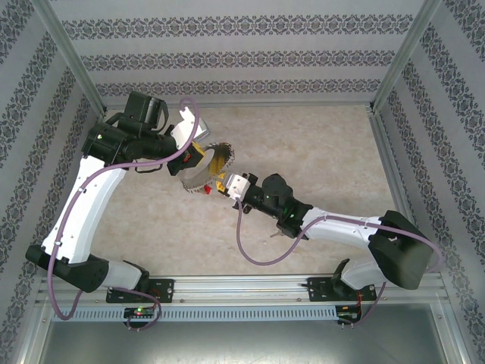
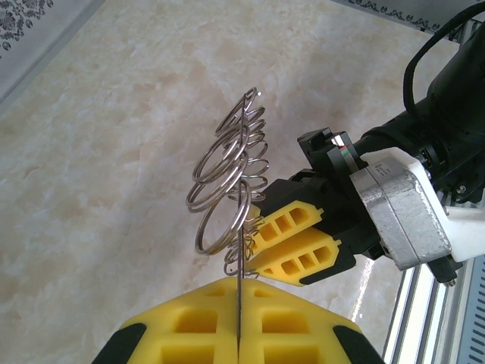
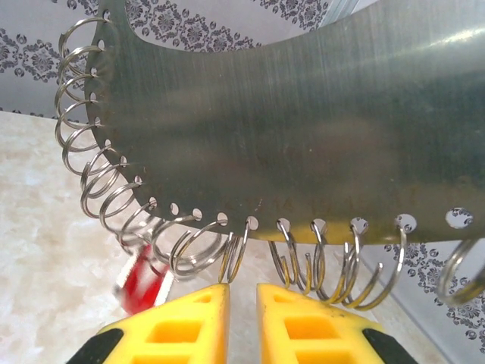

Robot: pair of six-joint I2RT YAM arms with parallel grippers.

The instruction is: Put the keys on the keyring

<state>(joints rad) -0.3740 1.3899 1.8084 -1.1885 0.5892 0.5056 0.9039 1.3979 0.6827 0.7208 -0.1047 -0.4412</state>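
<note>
Left gripper [image 2: 239,296], bottom centre of your left wrist view, pinches the keyring [image 3: 303,114], thin edge toward the lens. Your right gripper [image 3: 242,299] sits lower centre, fingers narrowly parted, just beneath a rim loop [image 3: 236,254]. Red key tag [image 3: 142,282] blurred, lower left, beside the loops.

Overhead camera looks down; wrist cameras closely face the keyring [image 3: 303,121].

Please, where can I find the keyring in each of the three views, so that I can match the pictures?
Top external: the keyring is a grey spiky disc, left of centre, between the two arms' ends.
Left wrist: the keyring is edge-on, a thin upright line with loops, at centre.
Right wrist: the keyring is a wide grey plate across the top.
Shared landmark: the yellow-fingered right tool at its rim.
</note>
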